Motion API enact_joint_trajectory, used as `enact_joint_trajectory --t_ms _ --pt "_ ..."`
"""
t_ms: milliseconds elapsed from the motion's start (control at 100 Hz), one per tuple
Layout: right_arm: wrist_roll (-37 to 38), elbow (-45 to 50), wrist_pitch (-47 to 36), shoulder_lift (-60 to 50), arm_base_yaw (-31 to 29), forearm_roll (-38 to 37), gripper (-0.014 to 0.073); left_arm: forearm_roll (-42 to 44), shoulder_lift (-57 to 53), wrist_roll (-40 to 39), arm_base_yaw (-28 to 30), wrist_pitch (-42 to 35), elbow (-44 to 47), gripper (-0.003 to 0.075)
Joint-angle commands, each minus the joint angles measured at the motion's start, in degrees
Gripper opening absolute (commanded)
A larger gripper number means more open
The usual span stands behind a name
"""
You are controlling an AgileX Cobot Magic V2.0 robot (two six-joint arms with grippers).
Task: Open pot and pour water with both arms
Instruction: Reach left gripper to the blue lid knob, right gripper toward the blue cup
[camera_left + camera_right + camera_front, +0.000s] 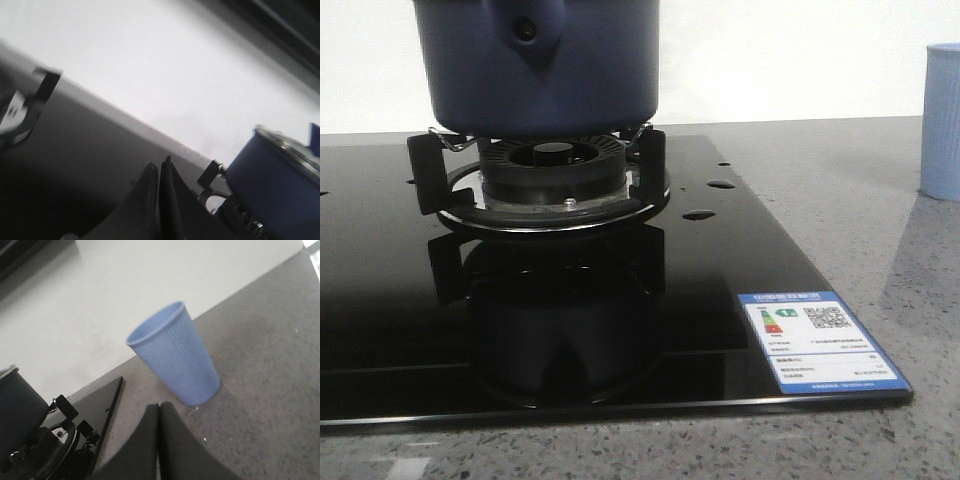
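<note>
The dark navy pot (535,65) stands on the burner grate (545,180) of a black glass stove; its handle lug with a dark hole (527,28) faces the front camera. Its top is cut off in the front view. A few shiny water drops (720,184) lie on the glass right of the burner. My left gripper (159,167) is shut and empty, beside the pot (280,175) over the stove. My right gripper (159,407) is shut and empty, over the grey counter just short of the pale-blue ribbed cup (175,355). Neither gripper shows in the front view.
The black glass stove top (720,280) carries a blue-and-white energy label (820,340) at its front right corner. The pale-blue cup (942,120) stands on the speckled grey counter (880,200) at far right. A second burner grate (25,107) shows in the left wrist view.
</note>
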Motion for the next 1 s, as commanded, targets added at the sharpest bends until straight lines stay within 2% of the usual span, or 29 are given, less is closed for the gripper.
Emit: enact_joint_trajectory --t_ms 0,70,220,550,620,670,680,710,730,740,790,810,820,910,990 --pt "-4.48 -6.55 -0.13 2.55 -0.46 -2.73 -0.0060 6.55 2.34 0.24 -0.01 0.22 -7.37 -0.0020" --pt "-9.04 -10.89 3.30 6.10 -0.46 -3.73 -0.0060 9.77 5.85 3.36 -0.01 4.04 -13.20 -0.0020" --pt "-18.80 -19.87 7.62 15.81 0.01 -3.96 -0.0060 9.37 14.97 17.14 -1.17 10.88 -24.66 -0.0020" --pt "-19.93 -28.90 10.06 29.39 7.45 -5.04 -0.0057 8.44 27.86 19.33 -16.57 8.06 -30.54 -0.0018" --pt "-19.93 -29.41 10.06 31.07 7.78 -5.04 -0.0008 8.06 30.86 19.33 -19.58 5.70 -30.94 0.0000" --pt "-19.93 -29.69 10.18 32.00 7.75 -5.04 0.0052 7.81 32.86 19.33 -21.36 3.36 -31.30 0.0041" --pt "-19.93 -29.83 10.19 32.27 7.75 -5.04 0.0092 7.63 33.15 19.33 -21.60 3.02 -31.31 0.0058" --pt "-19.93 -30.05 10.33 32.67 7.75 -5.04 0.0139 7.42 34.37 19.33 -22.81 1.65 -31.47 0.0097" --pt "-19.93 -30.08 10.33 32.83 7.75 -5.04 0.0209 7.43 35.26 19.33 -23.53 0.66 -31.44 0.0130" --pt "-19.93 -30.08 10.33 32.98 7.75 -5.04 0.0209 7.43 35.86 19.33 -23.77 0.06 -31.54 0.0142" --pt "-19.93 -30.08 10.33 33.09 7.75 -4.93 0.0364 7.43 38.02 19.33 -25.33 -1.67 -31.97 0.0235" --pt "-19.93 -30.08 10.33 33.09 7.75 -4.93 0.0400 7.43 38.98 19.33 -25.98 -2.35 -32.28 0.0277" --pt "-19.93 -30.08 10.33 33.09 7.75 -4.93 0.0447 7.43 39.30 19.33 -26.19 -2.58 -32.27 0.0306" --pt "-19.93 -30.08 10.33 33.09 7.75 -4.93 0.0552 7.43 43.65 19.33 -28.66 -6.39 -33.08 0.0468" --pt "-19.93 -30.08 10.22 33.09 7.75 -4.93 0.0558 7.43 47.47 19.33 -30.56 -9.69 -34.08 0.0519"
